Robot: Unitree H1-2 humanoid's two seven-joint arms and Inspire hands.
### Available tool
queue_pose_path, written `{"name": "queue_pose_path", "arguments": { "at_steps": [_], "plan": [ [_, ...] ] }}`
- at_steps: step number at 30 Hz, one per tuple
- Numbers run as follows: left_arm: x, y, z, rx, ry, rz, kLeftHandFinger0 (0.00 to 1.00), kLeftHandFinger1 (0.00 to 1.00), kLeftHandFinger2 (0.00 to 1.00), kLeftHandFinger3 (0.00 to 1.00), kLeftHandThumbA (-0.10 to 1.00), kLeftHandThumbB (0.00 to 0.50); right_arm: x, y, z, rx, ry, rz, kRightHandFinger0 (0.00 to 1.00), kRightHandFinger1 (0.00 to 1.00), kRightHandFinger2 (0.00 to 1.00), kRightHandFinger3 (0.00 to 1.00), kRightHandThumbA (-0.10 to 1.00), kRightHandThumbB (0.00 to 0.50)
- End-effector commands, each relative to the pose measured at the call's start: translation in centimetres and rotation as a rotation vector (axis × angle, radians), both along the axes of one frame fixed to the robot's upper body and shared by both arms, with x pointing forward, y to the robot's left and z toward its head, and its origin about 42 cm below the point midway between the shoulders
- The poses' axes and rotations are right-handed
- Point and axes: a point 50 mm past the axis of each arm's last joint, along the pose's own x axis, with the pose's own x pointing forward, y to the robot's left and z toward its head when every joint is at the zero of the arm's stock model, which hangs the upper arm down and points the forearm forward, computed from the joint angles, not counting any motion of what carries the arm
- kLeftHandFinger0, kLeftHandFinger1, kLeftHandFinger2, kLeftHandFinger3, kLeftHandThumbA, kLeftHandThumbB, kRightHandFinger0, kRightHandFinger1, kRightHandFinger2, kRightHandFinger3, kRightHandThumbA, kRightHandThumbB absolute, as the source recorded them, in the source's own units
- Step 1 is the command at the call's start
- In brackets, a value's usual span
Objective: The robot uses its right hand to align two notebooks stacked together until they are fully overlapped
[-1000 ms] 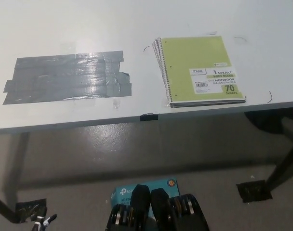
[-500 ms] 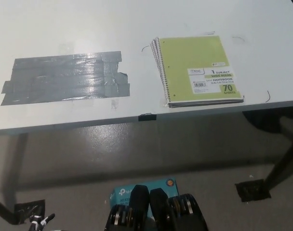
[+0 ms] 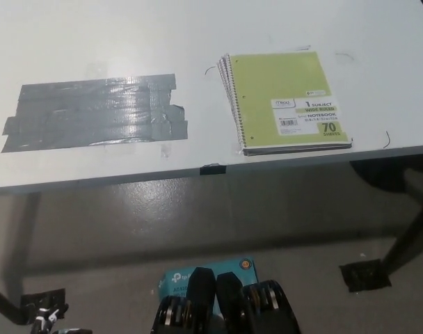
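Lying near notebooks (image 3: 288,102), grey tape patch (image 3: 97,111)

Only slivers of the robot show, tbh: the left hand (image 3: 47,315), way down in the bottom left corner, and a bit of the right hand at the lower right edge. The left one reads as small white shell pieces with black parts and dark gaps between them, kinda knobbly and mechanical looking, with a bit of shine on the white. It's too tiny and blurry to make out screws, cables or markings.

white table (image 3: 93,42), grey tape patch (image 3: 97,111), teal box (image 3: 211,273)
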Motion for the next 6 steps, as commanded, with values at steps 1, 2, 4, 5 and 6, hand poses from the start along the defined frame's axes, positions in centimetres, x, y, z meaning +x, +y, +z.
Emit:
{"name": "queue_pose_path", "arguments": {
  "at_steps": [1, 2, 4, 5, 6],
  "plan": [
    [0.47, 0.87, 1.09, 0.011, -0.020, 0.006, 0.39, 0.44, 0.55, 1.00, 1.00, 0.500, 1.18, -0.55, 1.15, -0.019, -0.008, 0.021, 1.00, 1.00, 1.00, 1.00, 0.98, 0.208],
    [0.58, 1.02, 1.01, 0.014, -0.017, 0.011, 0.38, 0.44, 0.56, 1.00, 1.00, 0.500, 1.41, -0.68, 1.07, -0.022, -0.006, 0.013, 1.00, 1.00, 1.00, 1.00, 0.98, 0.205],
    [0.59, 1.12, 0.88, 0.008, -0.015, 0.027, 0.35, 0.40, 0.52, 1.00, 1.00, 0.500, 1.36, -0.70, 1.07, -0.015, -0.010, -0.006, 1.00, 1.00, 1.00, 1.00, 0.95, 0.194],
    [0.46, 1.16, 0.79, 0.007, -0.011, 0.027, 0.34, 0.40, 0.52, 1.00, 1.00, 0.500, 1.28, -0.84, 0.96, -0.020, -0.006, -0.015, 1.00, 1.00, 1.00, 1.00, 0.93, 0.188],
    [0.41, 1.19, 0.70, 0.008, -0.007, 0.026, 0.33, 0.40, 0.52, 1.00, 1.00, 0.500, 1.14, -0.81, 0.78, -0.019, -0.001, -0.016, 1.00, 1.00, 1.00, 1.00, 0.93, 0.188]
  ]
}}
